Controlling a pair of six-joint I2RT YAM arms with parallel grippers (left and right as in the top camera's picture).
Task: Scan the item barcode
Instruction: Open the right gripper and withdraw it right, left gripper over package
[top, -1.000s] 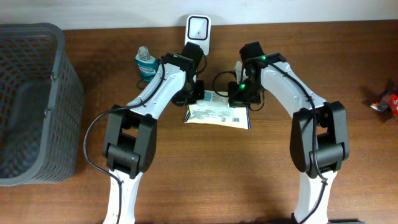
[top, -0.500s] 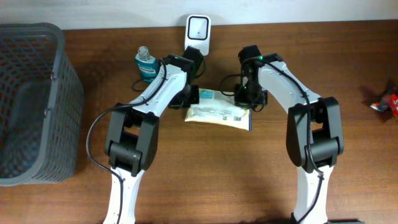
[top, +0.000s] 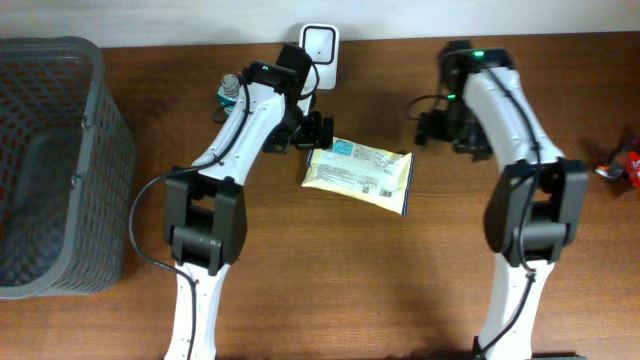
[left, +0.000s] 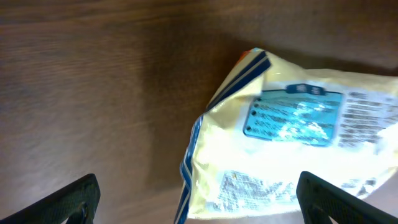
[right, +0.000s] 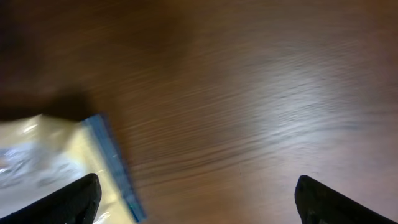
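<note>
yellow packet (top: 358, 175) is seen flat on the table (top: 300, 290), between both claws. left gripper (top: 316, 132) is spread wide just beside its corner; right gripper (top: 432, 127) is spread wide, apart. nothing is held.

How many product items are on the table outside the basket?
3: yellow packet at centre, teal bottle at back left, red item at the right edge. Others may be hidden.

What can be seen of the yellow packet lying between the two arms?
The yellow packet is a flat pouch of glossy, crinkled film, pale yellow with blue edge trim, a light blue printed panel and fine print. It lies on the wooden table, slightly skewed, in front of the white scanner. Nothing grips it: the open left end effector hovers by its corner nearest the scanner.
</note>
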